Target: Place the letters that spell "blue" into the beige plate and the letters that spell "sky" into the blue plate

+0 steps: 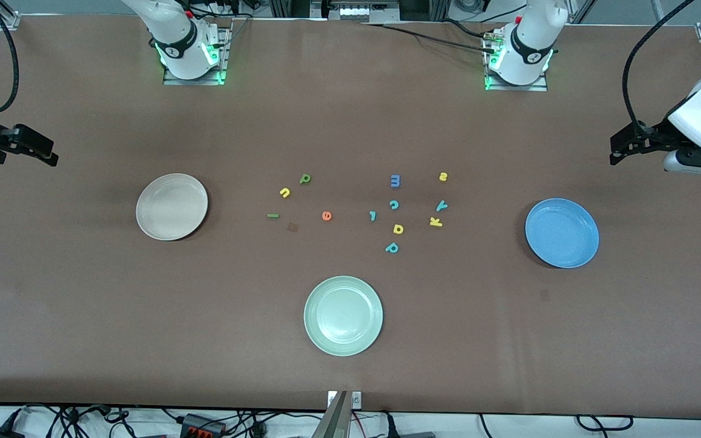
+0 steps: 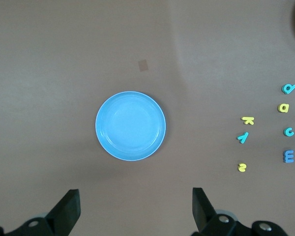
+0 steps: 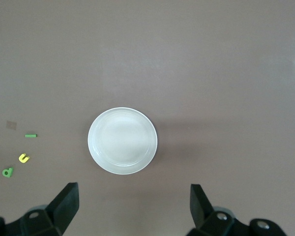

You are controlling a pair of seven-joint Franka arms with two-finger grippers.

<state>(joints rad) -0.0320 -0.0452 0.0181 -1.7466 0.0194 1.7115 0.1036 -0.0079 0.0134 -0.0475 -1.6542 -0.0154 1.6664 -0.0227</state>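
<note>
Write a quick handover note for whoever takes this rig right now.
Left gripper: open, empty, up over the blue plate.
Right gripper: open, empty, up over the beige plate.
Both plates hold nothing.
On the table between them: b, l, u, e toward beige; s, k, y toward blue.
Done: nothing.
Left: all seven letters.
</note>
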